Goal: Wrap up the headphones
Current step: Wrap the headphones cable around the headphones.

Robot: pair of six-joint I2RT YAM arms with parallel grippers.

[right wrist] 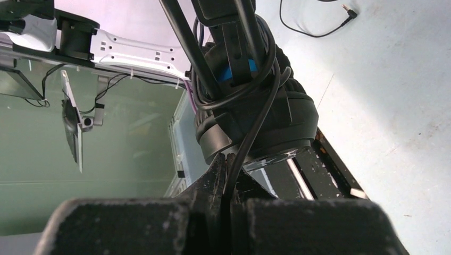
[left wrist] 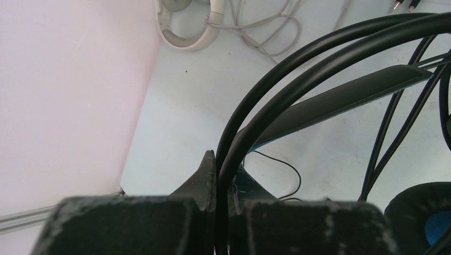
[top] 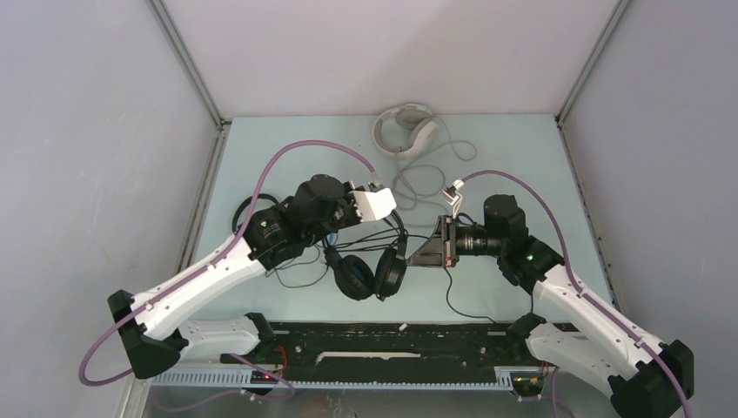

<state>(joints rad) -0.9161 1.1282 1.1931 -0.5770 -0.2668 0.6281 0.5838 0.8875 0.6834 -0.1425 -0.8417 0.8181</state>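
The bulky black headphones (top: 370,274) with a blue-lined headband stand at the table's middle, between both grippers. My left gripper (top: 393,226) is shut on their thin black headband wires (left wrist: 276,79); the padded strap (left wrist: 340,101) and one ear cup (left wrist: 420,212) show beyond. My right gripper (top: 412,257) is shut on their black cord (right wrist: 250,138), which loops around the ear cup (right wrist: 266,117) just in front of the fingers. The white-grey headphones (top: 405,129) lie at the back with their cord loose. The small thin black headphones (top: 244,213) are mostly hidden under my left arm.
A thin black cable (top: 300,279) trails on the table near the left arm, and a jack plug (right wrist: 348,10) lies on the table. The white pair's grey cord (top: 422,178) loops behind the grippers. Walls close the left, right and back sides; a black rail (top: 392,344) runs along the near edge.
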